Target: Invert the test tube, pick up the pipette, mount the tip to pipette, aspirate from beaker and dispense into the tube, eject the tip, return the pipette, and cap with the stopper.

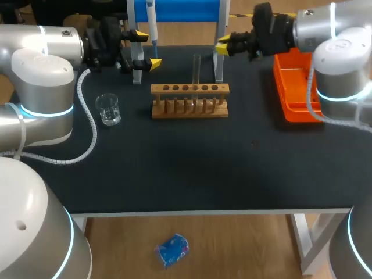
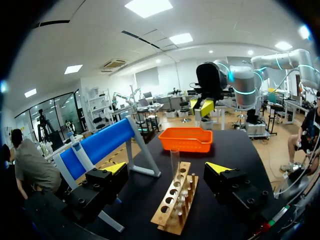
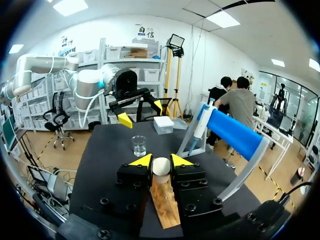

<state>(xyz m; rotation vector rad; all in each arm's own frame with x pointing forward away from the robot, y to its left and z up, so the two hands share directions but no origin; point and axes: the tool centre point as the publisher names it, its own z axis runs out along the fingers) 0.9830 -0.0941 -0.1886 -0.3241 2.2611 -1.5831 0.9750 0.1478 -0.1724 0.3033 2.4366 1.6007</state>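
Left gripper point(image 1: 146, 50): released, fingers spread wide, nothing between them. It hangs at the table's point(image 1: 192, 168) far left, next to the pipette point(image 1: 151, 17) hanging on the blue stand point(image 1: 174, 9).

Right gripper point(image 1: 223, 46): fingers a narrow gap apart, grasping the white stopper. It's above the test tube's point(image 1: 196, 68) top and off to its right.

The tube is upright in the wooden rack point(image 1: 190, 107), mid-table. Beaker point(image 1: 108, 109) sits left of the rack, orange bin point(image 1: 293, 93) to its right.
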